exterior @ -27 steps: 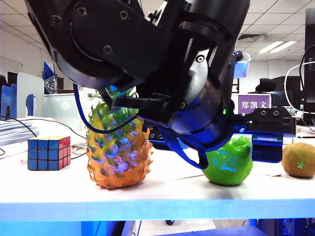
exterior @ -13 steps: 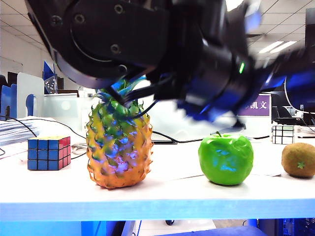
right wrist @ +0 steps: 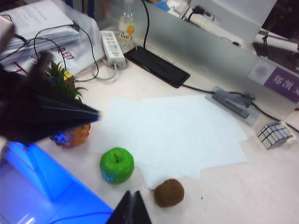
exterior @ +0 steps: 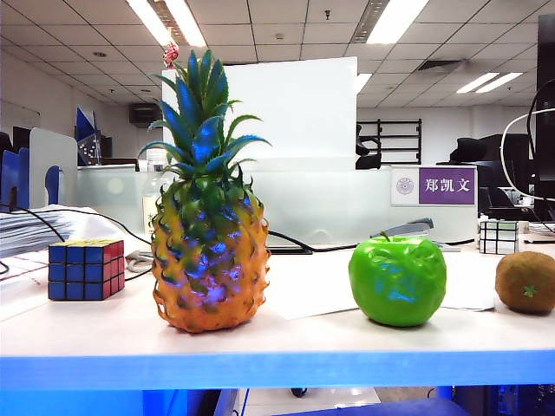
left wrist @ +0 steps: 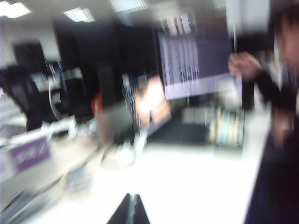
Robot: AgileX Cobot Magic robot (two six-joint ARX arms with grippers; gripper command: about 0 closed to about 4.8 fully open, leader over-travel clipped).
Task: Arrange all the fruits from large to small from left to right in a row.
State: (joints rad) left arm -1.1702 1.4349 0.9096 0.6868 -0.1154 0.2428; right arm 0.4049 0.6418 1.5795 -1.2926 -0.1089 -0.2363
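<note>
In the exterior view three fruits stand in a row on the white table: the tall orange-yellow pineapple [exterior: 210,260] at the left, the glossy green apple [exterior: 397,280] right of it, the brown kiwi [exterior: 526,282] at the far right. Neither gripper shows in that view. The right wrist view looks down on the pineapple [right wrist: 72,133], apple [right wrist: 117,164] and kiwi [right wrist: 168,192]; my right gripper [right wrist: 131,195] is shut and empty, high above the table edge. The left wrist view is blurred; my left gripper [left wrist: 130,197] is shut with nothing in it, pointing out over the table.
A multicoloured Rubik's cube [exterior: 85,269] sits left of the pineapple. A small black-and-white cube [exterior: 502,236] stands behind the kiwi. White paper sheets [right wrist: 173,133], a stapler [right wrist: 232,103], a power strip [right wrist: 112,46] and cables lie further back. A dark blurred arm [right wrist: 37,112] crosses the pineapple.
The left arm, which filled the exterior view above the pineapple and apple, has swung up and out of that view. Its gripper has gone from open to shut. The fruits have not moved.
</note>
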